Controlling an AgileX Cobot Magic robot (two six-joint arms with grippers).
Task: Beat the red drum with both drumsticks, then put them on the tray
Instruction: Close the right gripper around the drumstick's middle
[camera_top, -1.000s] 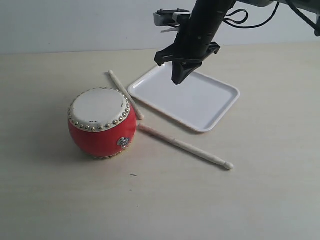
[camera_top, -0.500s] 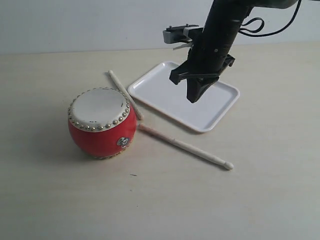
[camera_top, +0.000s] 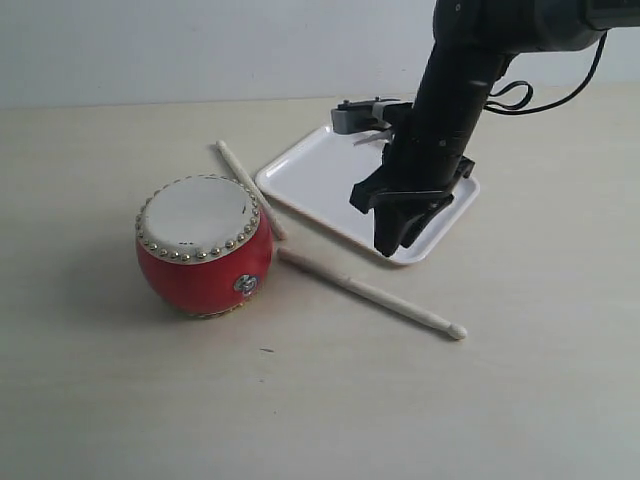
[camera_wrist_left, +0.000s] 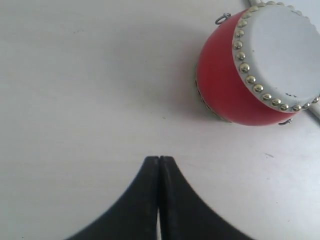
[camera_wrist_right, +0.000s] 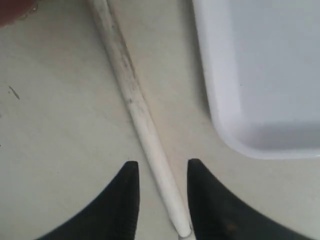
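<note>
Black right arm (camera_top: 455, 90) steep above drumstick (camera_top: 380, 295)

My right arm (camera_top: 450, 110) hides the tray (camera_top: 320, 185) rim around 2 o'clock. Left wrist view crops red drum (camera_wrist_left: 225, 75); right wrist view crops drumstick (camera_wrist_right: 145, 125).

Bright, soft, even light leaves only faint shadows beside the red drum (camera_top: 204, 262) and a mild sheen on the tray (camera_top: 320, 185), while the right wrist view looks slightly soft up close.
</note>
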